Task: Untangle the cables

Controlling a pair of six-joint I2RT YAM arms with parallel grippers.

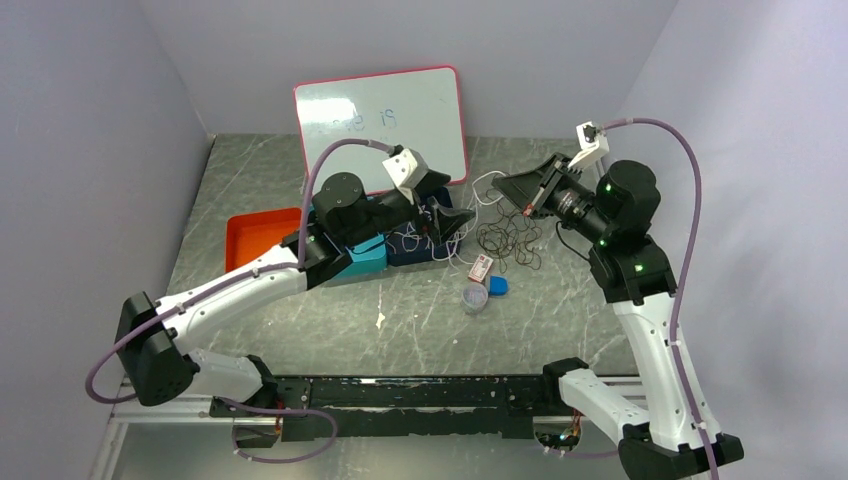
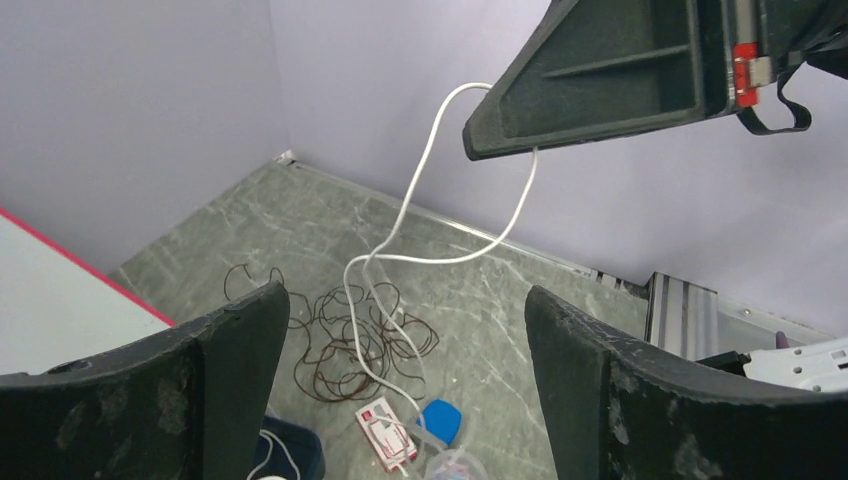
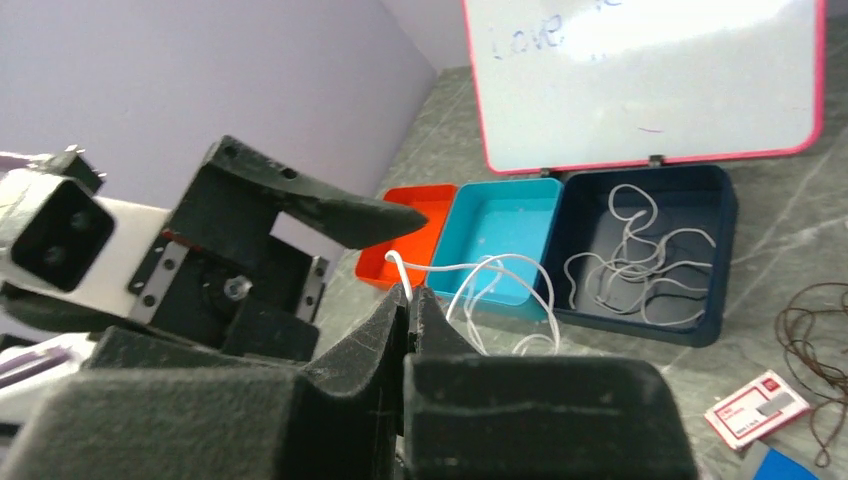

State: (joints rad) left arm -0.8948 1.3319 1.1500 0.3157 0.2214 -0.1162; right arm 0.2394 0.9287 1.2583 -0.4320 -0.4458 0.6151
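Note:
My right gripper (image 1: 503, 190) is shut on a thin white cable (image 3: 500, 266) and holds it partway along, up in the air; the pinch shows in the right wrist view (image 3: 410, 296). The cable loops down (image 2: 430, 150) to the table by a loose pile of dark brown cable (image 1: 510, 240), which also shows in the left wrist view (image 2: 340, 345). A pale grey cable (image 3: 630, 262) lies coiled in the navy bin (image 3: 725, 215). My left gripper (image 1: 452, 222) is open and empty above the navy bin's right end; its fingers (image 2: 235, 370) stand wide apart.
A red-and-white card (image 1: 481, 268), a blue lid (image 1: 497, 286) and a clear cup (image 1: 476, 298) lie in front of the dark pile. A teal bin (image 1: 366, 258) and an orange tray (image 1: 258, 235) sit left of the navy bin. A whiteboard (image 1: 380, 125) leans at the back wall.

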